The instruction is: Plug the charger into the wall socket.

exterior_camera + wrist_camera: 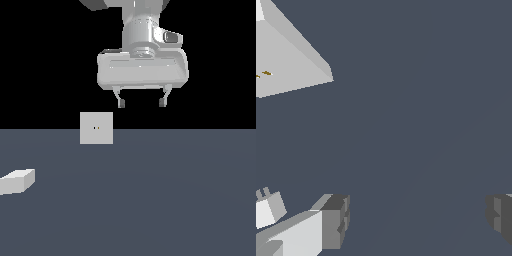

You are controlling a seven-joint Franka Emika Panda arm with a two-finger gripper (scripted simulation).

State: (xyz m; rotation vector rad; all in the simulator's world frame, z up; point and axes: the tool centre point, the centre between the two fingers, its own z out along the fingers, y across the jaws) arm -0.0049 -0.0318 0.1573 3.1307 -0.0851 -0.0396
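Flat slate-grey floor (150, 200) under black backdrop; wall socket (96, 128) stands upright on it, charger (17, 181) lies well apart toward the exterior view's left, gripper (141, 103) hovers above, jaws spread, empty.

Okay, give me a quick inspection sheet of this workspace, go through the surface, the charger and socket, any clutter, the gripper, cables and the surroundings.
Surface: flat dark grey-blue floor, plain and unmarked.
Job's things: charger, a white block lying flat at the exterior view's left edge, ungrasped; wall socket, an upright pale square plate with two small holes at its centre, nothing plugged in.
Clutter: nothing seen.
Grippers: gripper hangs above the floor, jaws wide open and empty, to the exterior view's right of the socket.
Cables: nothing seen.
Surroundings: plain black backdrop.
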